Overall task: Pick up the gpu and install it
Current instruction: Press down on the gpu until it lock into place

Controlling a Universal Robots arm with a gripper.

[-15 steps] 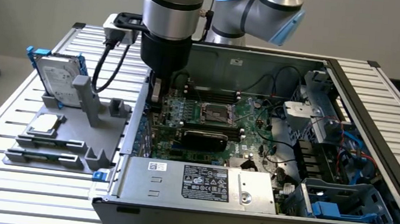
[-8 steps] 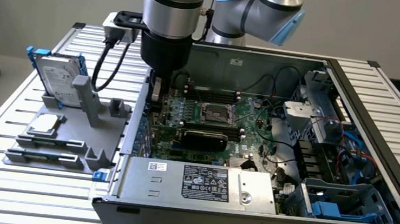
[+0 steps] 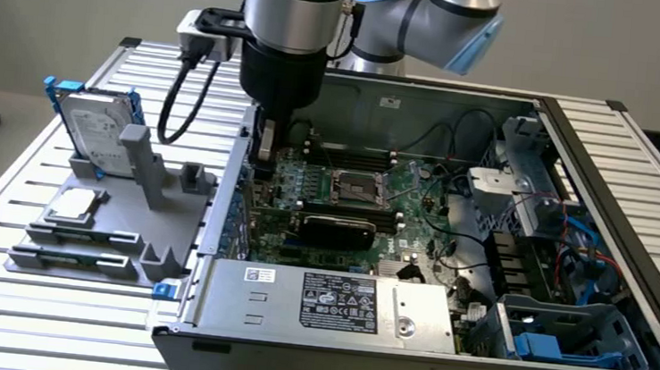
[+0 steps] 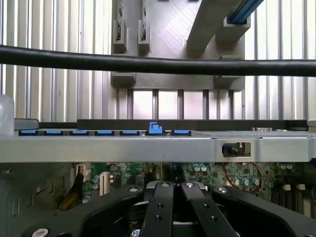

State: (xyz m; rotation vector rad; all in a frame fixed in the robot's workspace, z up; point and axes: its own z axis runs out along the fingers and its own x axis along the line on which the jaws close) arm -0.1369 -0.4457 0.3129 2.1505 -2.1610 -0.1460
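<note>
The gpu (image 3: pixel 333 230), a thin card with a black rounded cover, stands on edge on the green motherboard (image 3: pixel 424 202) inside the open computer case (image 3: pixel 618 174), below the processor socket (image 3: pixel 354 187). My gripper (image 3: pixel 265 154) hangs from the arm at the motherboard's edge on the exterior view's left, close to the case wall. It is apart from the gpu, above and to the left of it in that view. In the wrist view the black fingers (image 4: pixel 158 207) of the gripper (image 4: pixel 173 190) meet, shut, with nothing visible between them.
A grey fixture (image 3: pixel 99 237) left of the case holds a silver hard drive in a blue frame (image 3: pixel 94 128) and a small square processor chip (image 3: pixel 74 205). The power supply (image 3: pixel 332 304) fills the left part of the case's near side. A black cable (image 4: pixel 148 63) crosses the wrist view above the case rim (image 4: pixel 123 148).
</note>
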